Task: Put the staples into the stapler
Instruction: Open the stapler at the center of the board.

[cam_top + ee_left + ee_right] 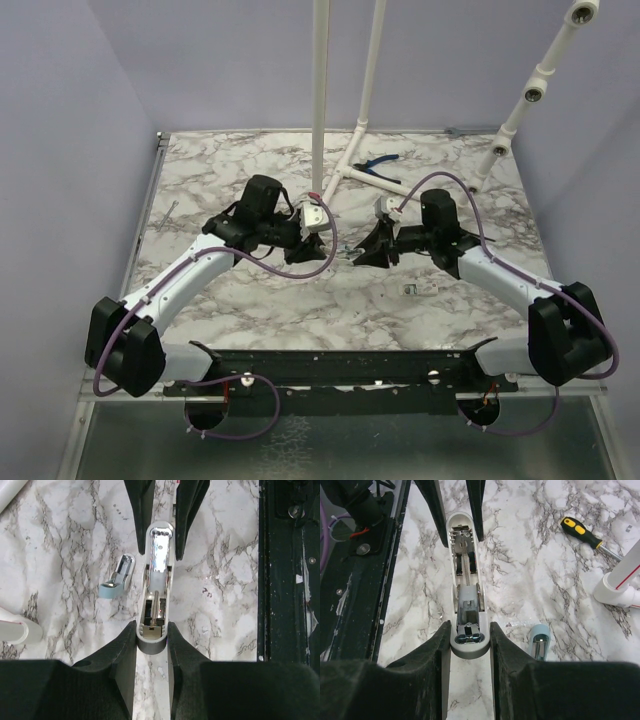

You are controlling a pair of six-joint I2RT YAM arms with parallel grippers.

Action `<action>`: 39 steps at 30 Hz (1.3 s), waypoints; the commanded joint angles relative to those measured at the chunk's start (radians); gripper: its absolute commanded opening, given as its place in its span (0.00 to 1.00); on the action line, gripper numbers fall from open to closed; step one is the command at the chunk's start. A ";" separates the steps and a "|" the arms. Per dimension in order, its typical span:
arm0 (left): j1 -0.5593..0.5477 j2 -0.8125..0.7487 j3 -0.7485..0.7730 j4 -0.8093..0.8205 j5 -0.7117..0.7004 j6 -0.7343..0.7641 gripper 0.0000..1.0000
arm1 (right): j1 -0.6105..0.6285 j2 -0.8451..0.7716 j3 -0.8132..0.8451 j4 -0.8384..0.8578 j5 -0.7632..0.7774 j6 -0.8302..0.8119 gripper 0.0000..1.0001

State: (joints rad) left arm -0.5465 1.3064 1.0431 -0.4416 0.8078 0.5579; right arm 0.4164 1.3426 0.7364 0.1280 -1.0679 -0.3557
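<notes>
- L gripper (151,627): narrow, closed on one rounded end of the stapler (157,587). Both fingers (125,650) press against its sides.
- R gripper (469,627): also narrow, clamped on the opposite end. Its fingers (440,650) sit tight against the shell on both sides.
- The grippers face each other tip to tip, w/ the stapler bridging btwn them, near the table centre.
- The stapler lies lengthwise and is opened up. It has a pale shell, and the R wrist view shows a metal channel w/ spring and pusher. The L wrist view shows a chrome plate at the R gripper's end. It is lifted well clear of the table.
- Just beside the stapler on the far side, not touching: small pale blue-green piece (116,580) w/ chrome insert, lying on the marble table (200,170).
- Farther out on the far side: yellow-handled screwdriver (580,531), near the foot of the white pipe stand (620,587).
- Blue-handled tool (378,165) lies by the stand's base at the back of the table.
- Small pale item (420,289) on the table near the R arm, near side. Too small to ID.
- Black base rail (285,580) runs along the near edge.
</notes>
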 commanded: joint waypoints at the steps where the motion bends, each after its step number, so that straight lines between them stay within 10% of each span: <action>1: 0.066 -0.038 -0.033 -0.067 0.042 0.072 0.00 | -0.027 -0.020 -0.014 0.012 0.001 0.022 0.01; 10: 0.069 -0.018 -0.061 -0.074 0.054 0.120 0.00 | -0.027 0.013 -0.024 0.054 0.009 0.054 0.02; 26: 0.071 -0.016 -0.058 -0.106 -0.007 0.158 0.00 | -0.027 0.082 0.019 -0.063 0.078 -0.030 0.60; 39: 0.116 -0.012 -0.145 -0.192 -0.154 0.370 0.00 | -0.027 0.041 0.068 -0.236 0.117 -0.188 0.63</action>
State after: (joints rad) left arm -0.4568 1.3006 0.9264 -0.5930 0.7155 0.8162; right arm 0.3923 1.3960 0.7605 -0.0166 -0.9802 -0.4709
